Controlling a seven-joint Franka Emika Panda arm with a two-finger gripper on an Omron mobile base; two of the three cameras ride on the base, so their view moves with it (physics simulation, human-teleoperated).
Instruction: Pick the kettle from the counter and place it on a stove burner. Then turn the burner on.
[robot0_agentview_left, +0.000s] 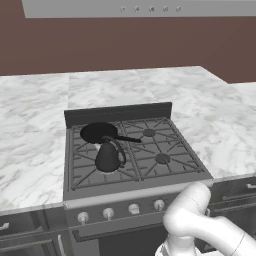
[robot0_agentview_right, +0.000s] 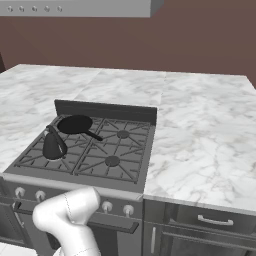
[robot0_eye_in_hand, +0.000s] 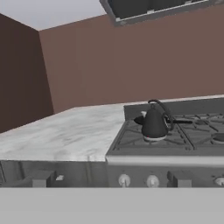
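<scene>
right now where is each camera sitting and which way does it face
Left base view: behind the arm's left, looking forward and down at the small black cone-shaped kettle on the stove's front-left burner; white arm at lower right.
Right base view: behind its right, same stove; arm at lower left.
Hand view: low by the stove front, facing the kettle across the white marble counter.
All share the kettle.

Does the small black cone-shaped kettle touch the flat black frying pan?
Cannot tell. In the left base view the kettle overlaps the pan edge; no view shows contact or gap plainly.
</scene>
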